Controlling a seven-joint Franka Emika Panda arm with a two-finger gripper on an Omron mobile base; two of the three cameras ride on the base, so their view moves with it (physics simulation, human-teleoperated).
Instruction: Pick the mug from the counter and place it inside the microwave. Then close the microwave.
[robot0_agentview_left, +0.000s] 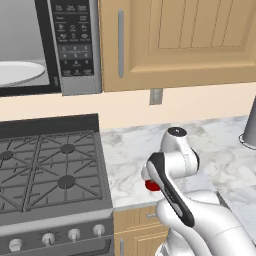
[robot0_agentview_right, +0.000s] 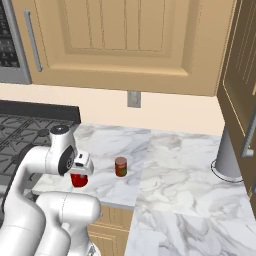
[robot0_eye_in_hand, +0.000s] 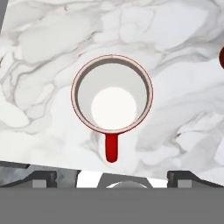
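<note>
The red mug stands upright on the white marble counter, seen from straight above: white inside, handle pointing toward the fingers. My gripper hovers over it, open, one fingertip on each side and nothing between them. From the base, the mug peeks out below the hand near the counter's front edge; the forearm hides most of the mug. The microwave hangs up left, its cavity showing the white round plate.
A small red-brown can stands on the counter just right of the mug. The black gas stove lies to the left under the microwave. A grey cylinder stands far right. Wooden wall cabinets hang above.
</note>
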